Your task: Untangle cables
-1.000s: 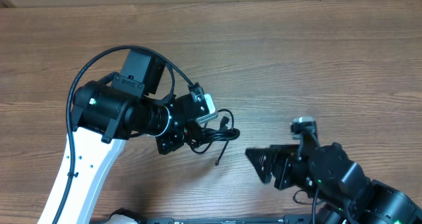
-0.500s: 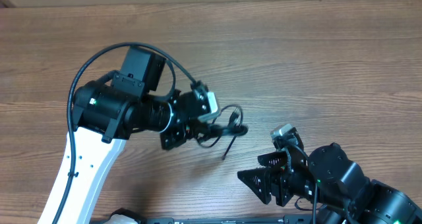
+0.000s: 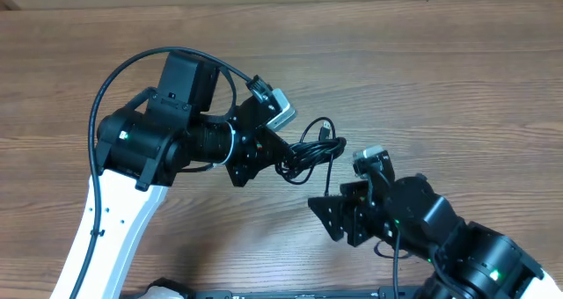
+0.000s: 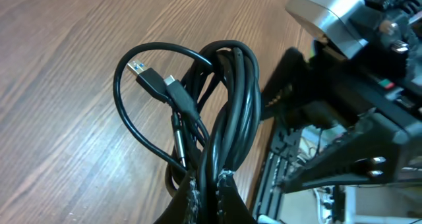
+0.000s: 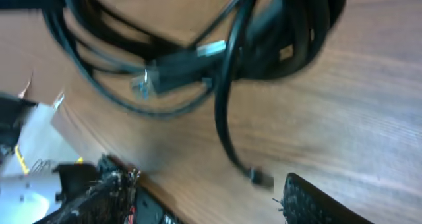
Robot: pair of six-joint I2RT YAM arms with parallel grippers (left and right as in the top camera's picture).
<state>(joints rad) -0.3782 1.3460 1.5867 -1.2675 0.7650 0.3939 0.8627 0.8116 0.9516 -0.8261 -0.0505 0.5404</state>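
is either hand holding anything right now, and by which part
Left hand pinches the cables where the loops bunch together; right hand is open, holding nothing.

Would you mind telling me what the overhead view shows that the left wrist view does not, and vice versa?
Only overhead: the left arm's white link and a loose cord end dangling toward the right gripper. Only left wrist: a silvery-tipped plug up close. Both: the cables bundled over the wooden table, the right gripper open beside them.
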